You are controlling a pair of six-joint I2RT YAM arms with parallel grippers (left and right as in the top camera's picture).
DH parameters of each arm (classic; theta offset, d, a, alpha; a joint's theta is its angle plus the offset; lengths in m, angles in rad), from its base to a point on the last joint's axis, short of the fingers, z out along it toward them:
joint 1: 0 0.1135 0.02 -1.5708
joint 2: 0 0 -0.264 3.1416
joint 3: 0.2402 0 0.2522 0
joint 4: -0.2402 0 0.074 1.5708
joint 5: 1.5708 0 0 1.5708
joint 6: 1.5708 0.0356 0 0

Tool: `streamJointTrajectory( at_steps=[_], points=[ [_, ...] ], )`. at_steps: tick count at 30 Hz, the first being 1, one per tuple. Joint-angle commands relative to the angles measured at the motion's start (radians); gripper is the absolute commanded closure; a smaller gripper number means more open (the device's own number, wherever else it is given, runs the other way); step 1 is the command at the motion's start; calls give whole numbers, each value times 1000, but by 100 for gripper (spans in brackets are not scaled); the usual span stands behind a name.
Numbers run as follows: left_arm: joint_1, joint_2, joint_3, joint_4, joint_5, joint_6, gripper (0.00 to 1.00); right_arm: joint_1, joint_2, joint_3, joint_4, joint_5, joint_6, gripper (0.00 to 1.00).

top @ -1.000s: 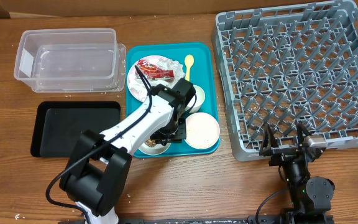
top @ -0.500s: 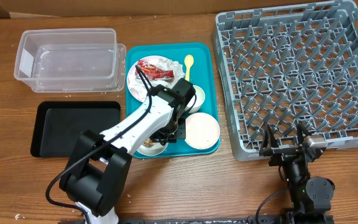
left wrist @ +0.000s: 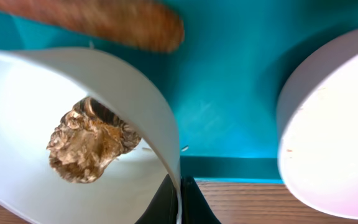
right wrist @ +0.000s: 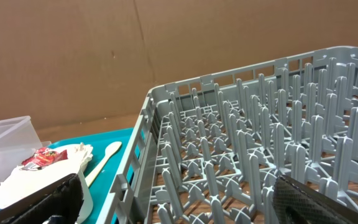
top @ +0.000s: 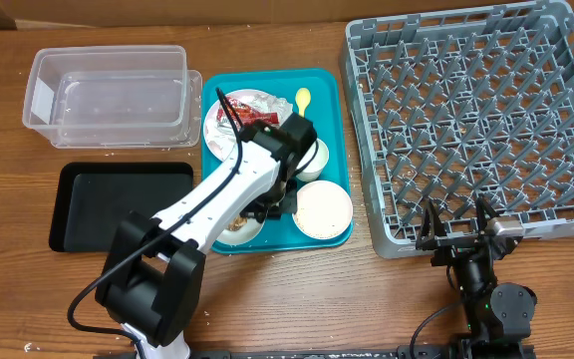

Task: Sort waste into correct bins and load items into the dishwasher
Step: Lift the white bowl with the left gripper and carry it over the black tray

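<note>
The left gripper (left wrist: 179, 200) is down at the near-left corner of the teal rectangular plastic serving tray (top: 335, 100). Its jaws are closed thin on the rim of a small round white bowl (left wrist: 17, 193), and the white wall passes between the two dark fingers (left wrist: 164, 204). A ragged brown food chunk (left wrist: 92, 148) lies inside that bowl. From overhead the arm covers much of the bowl, so I cannot tell whether it rests on the tray or is raised off it.

A second small white bowl (top: 324, 209) sits at the tray's near-right corner, just beside the gripped one but not touching it. A blurred orange-brown stick (left wrist: 117, 22) lies on the tray beyond the gripped bowl. At the tray's far end a round white plate (top: 217, 130) carries a red-and-white wrapper (top: 250, 110), with a yellow plastic spoon (top: 304, 100) just to the right.

On the wooden counter (top: 317, 289) left of the tray stand a clear rectangular plastic tub (top: 108, 95), farther back, and a shallow black rectangular tray (top: 118, 204), nearer. Right of the tray stands a large grey plastic dish rack (top: 476, 120) with upright pegs. The right gripper (top: 456, 227) sits well right of the tray at the rack's near edge, its jaws spread wide and holding nothing.
</note>
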Motion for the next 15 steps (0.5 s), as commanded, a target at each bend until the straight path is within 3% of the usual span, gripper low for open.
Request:
streamJointTrajectory(
  at_steps=[1, 8, 15],
  points=[
    [5, 4, 93, -40, -50, 2, 96, -5, -10, -10, 5, -2, -1, 0],
    [58, -3, 173, -135, -114, 2, 96, -5, -10, -10, 5, -2, -1, 0],
    [204, -62, 181, -126, -70, 2, 96, -5, -10, -10, 5, -2, -1, 0]
  ],
)
